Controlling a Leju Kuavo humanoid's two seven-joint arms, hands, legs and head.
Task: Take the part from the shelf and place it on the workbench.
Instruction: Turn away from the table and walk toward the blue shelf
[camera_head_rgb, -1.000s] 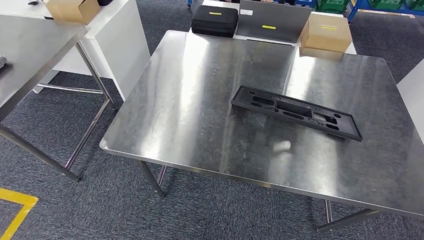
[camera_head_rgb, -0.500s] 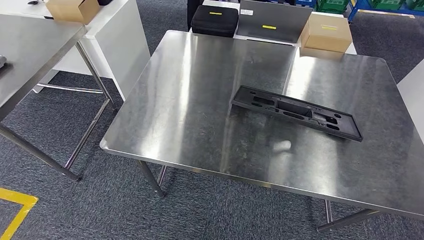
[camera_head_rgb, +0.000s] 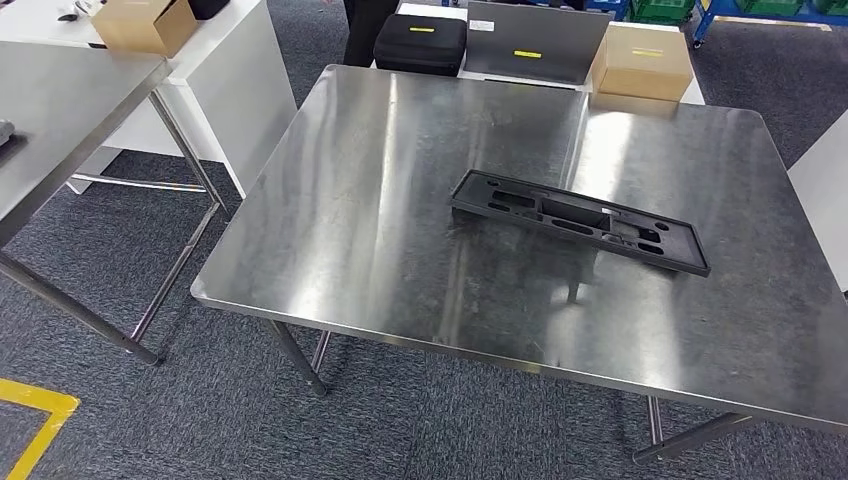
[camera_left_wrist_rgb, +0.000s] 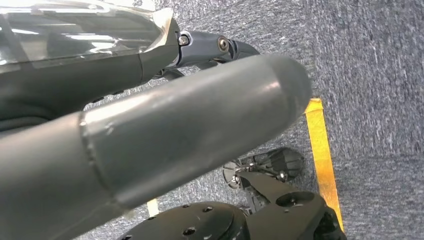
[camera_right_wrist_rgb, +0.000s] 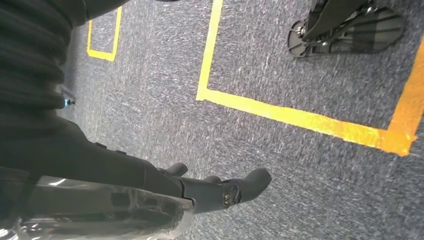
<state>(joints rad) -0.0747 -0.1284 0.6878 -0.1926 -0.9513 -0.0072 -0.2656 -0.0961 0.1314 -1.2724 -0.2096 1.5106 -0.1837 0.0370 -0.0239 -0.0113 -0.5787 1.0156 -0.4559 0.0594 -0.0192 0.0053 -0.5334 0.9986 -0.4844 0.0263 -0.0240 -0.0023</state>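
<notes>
The left robot hand (camera_left_wrist_rgb: 150, 115) hangs over grey carpet (camera_left_wrist_rgb: 370, 65) — its thick grey thumb (camera_left_wrist_rgb: 200, 120) lies across the middle, with darker fingers (camera_left_wrist_rgb: 220, 46) reaching out behind it, holding nothing. A strip of yellow tape (camera_left_wrist_rgb: 324, 155) crosses the carpet just past the thumb's tip.

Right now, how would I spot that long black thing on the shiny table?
Find the big steel workbench in the middle of the room. Right of its centre lies the black part, a long, flat tray set at a slant. It has sunken cut-out shapes and is the one thing on that tabletop; the boxes and black case sit beyond the far edge.
</notes>
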